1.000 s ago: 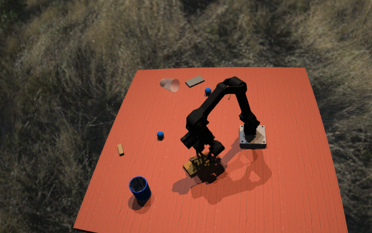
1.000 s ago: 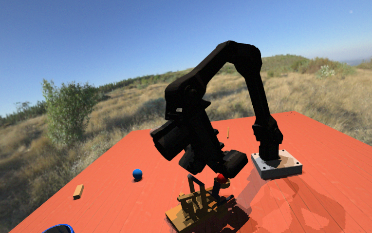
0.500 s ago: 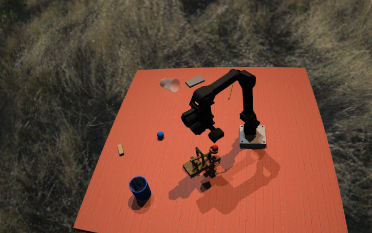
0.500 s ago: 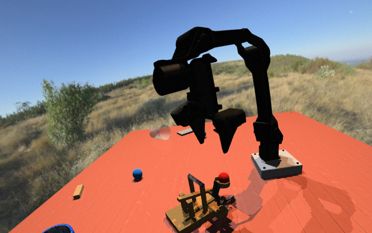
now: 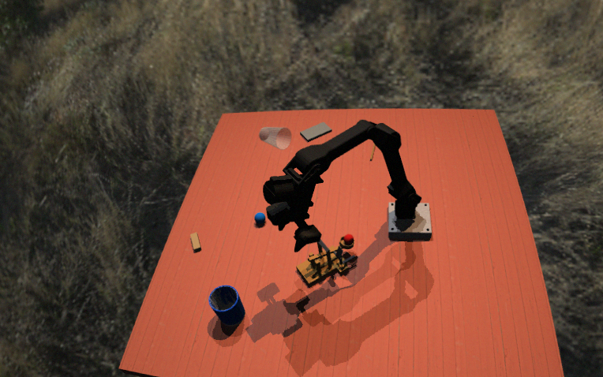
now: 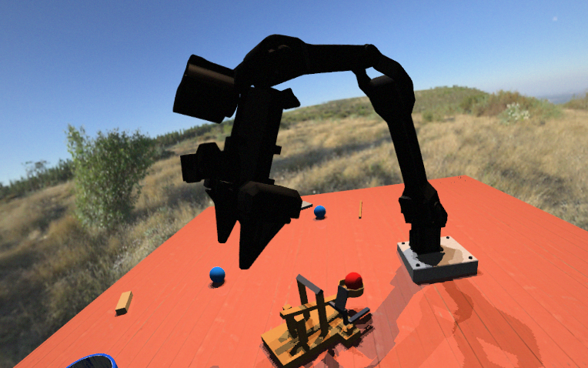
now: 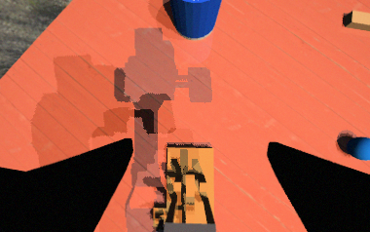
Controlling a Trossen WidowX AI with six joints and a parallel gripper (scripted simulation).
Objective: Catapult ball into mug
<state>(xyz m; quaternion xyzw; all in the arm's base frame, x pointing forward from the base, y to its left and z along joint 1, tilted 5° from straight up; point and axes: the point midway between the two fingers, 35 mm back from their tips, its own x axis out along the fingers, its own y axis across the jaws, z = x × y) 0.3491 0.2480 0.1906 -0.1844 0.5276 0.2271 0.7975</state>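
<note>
The red ball (image 5: 348,240) (image 6: 353,280) sits in the round cup at the end of the catapult's arm. The wooden catapult (image 5: 306,270) (image 6: 275,342) (image 7: 205,158) stands on the red table, its cup end toward the robot's base. In the wrist view its cup and the ball are out of frame. The blue mug (image 5: 230,311) (image 7: 195,20) stands upright beyond the catapult's other end; only its rim area shows in the exterior view. My gripper (image 5: 288,239) (image 6: 233,255) (image 7: 199,146) is wide open and empty, above the table and clear of the catapult.
A blue ball (image 5: 260,218) (image 6: 217,274) (image 7: 361,148) and a wooden block (image 5: 194,241) (image 6: 124,302) (image 7: 360,20) lie left of the catapult. Farther back are another blue ball (image 6: 319,211), a clear cup (image 5: 275,137) on its side, a grey slab (image 5: 316,132) and a thin stick (image 5: 372,152) (image 6: 360,209).
</note>
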